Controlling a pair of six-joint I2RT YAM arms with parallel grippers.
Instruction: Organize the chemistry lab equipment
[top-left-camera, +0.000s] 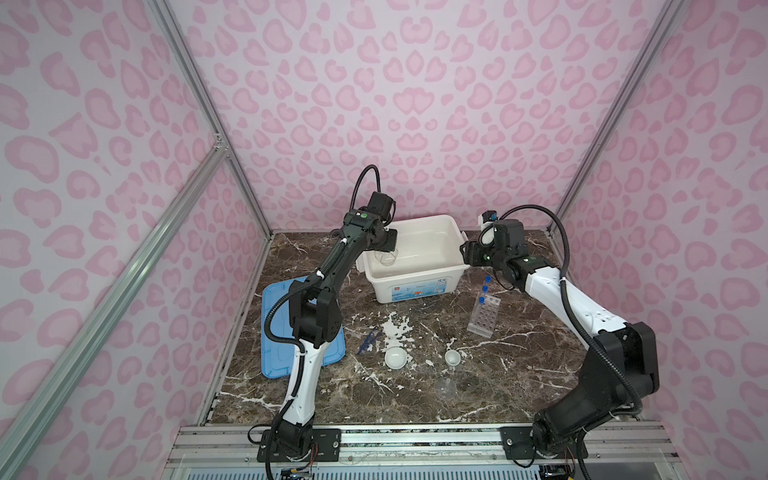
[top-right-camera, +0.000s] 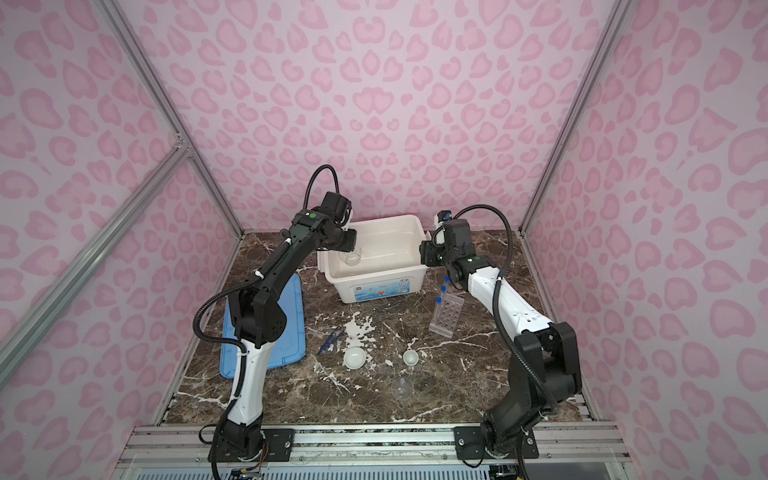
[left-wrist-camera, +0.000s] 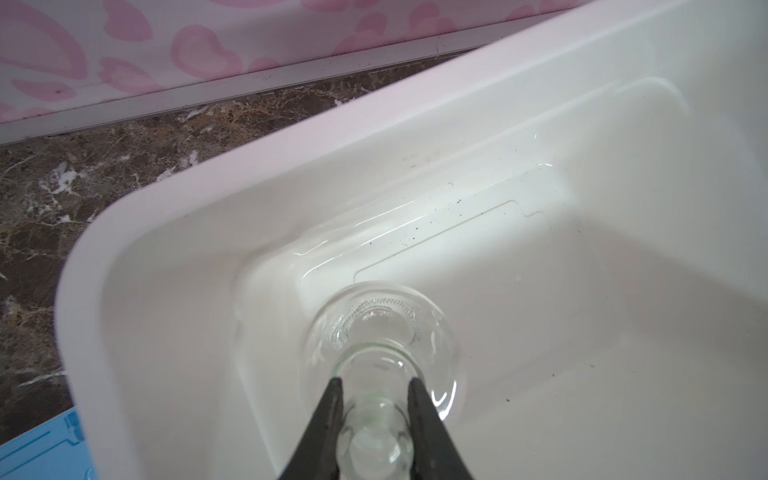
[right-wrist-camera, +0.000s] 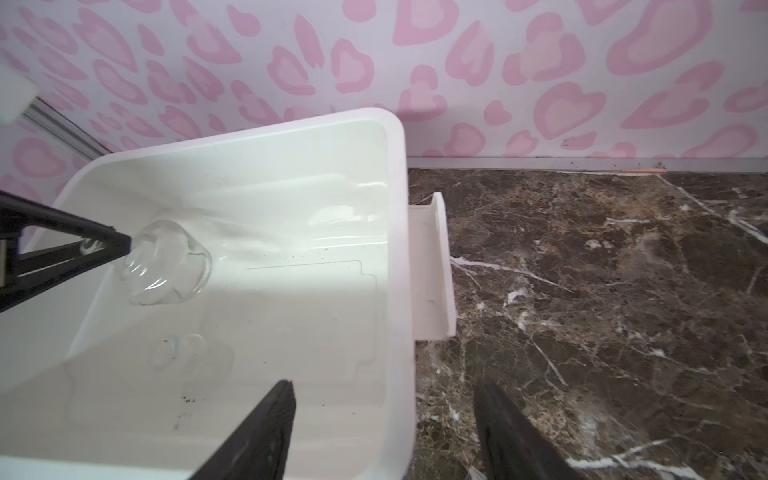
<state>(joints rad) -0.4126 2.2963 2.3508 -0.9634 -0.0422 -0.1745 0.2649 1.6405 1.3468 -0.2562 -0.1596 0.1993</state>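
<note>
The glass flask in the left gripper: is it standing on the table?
No, the left gripper holds the flask by its neck inside the white bin.

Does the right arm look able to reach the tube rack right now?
Probably yes: the right hand is open and empty, and the rack lies uncovered close by.

A robot test cell is shown, not a home or a working laboratory. The space is closed in by panel walls (top-left-camera: 415, 104) printed with pink hearts and framed by aluminium profiles (top-left-camera: 199, 95). The left arm (top-left-camera: 328, 270) and the right arm (top-left-camera: 561, 299) are bolted to a slotted metal rail (top-left-camera: 415, 444) at the front edge of a marble-patterned desk (top-left-camera: 519, 374). Chemistry props are seen: a clear holed rack (top-left-camera: 484, 316), blue-capped test tubes (top-left-camera: 484, 288), a glass flask (left-wrist-camera: 382, 332).
</note>
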